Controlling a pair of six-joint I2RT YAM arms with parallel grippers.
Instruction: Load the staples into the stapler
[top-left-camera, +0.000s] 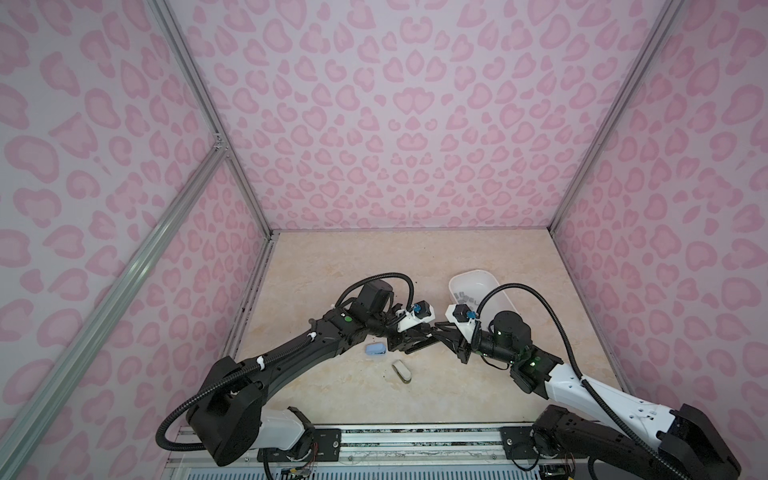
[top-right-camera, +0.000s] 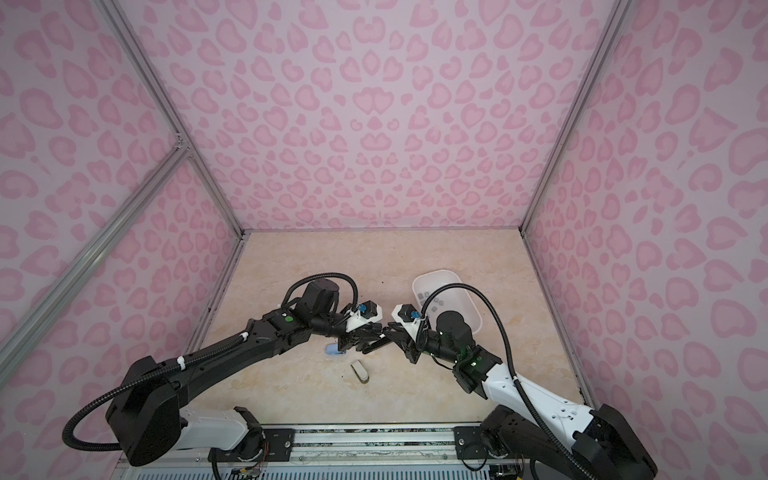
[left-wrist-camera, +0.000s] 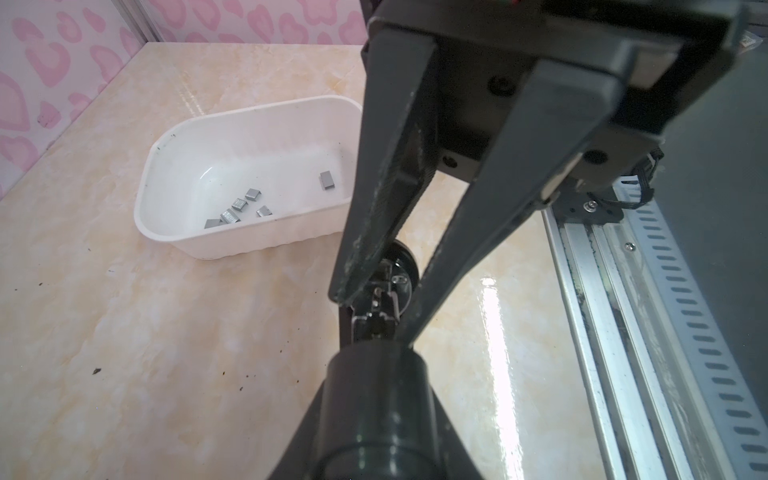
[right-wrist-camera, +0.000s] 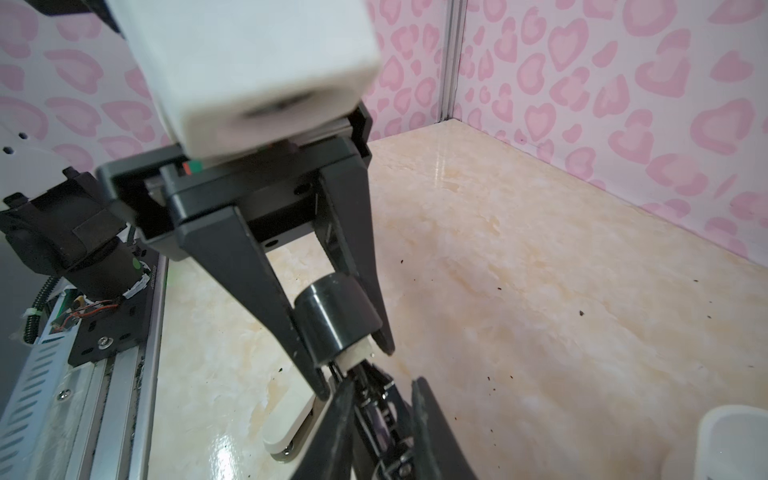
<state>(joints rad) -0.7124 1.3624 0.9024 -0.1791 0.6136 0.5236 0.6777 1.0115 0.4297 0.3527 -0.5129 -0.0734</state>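
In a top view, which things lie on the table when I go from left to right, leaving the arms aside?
First the blue stapler → then the beige stapler → then the white tub, with the staples inside it.

A white tub (top-left-camera: 469, 279) stands on the marble-look table (top-left-camera: 340, 270). In both top views a blue stapler (top-left-camera: 376, 349) lies well apart from the tub, to its left and nearer the camera. A cream stapler (top-left-camera: 402, 371) lies near the blue one, nearer the camera still. Pink heart-patterned walls (top-left-camera: 415, 124) rise behind the tub, and dark specks (left-wrist-camera: 96, 371) dot the table near it.
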